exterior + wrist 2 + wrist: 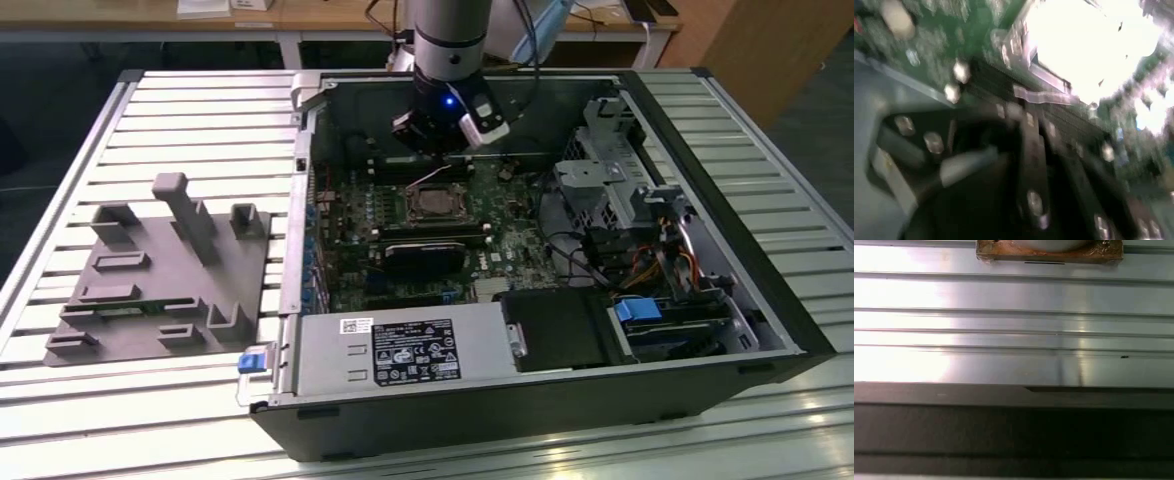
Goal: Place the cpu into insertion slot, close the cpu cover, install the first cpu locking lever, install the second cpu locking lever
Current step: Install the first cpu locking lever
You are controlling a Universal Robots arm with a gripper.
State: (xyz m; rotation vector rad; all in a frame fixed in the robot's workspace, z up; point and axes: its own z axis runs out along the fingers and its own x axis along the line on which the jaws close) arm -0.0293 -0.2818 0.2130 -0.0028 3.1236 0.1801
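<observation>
The gripper [449, 148] is held just beside the insertion slot [434, 206], and it is closed. If it is lowered off-line, the slot's silver rim could be struck and bent. The whole computer case [534, 420] is laid out in the exterior view, whereas the green circuit board [939, 35] is seen close up, under glare, in the second wrist view.
</observation>
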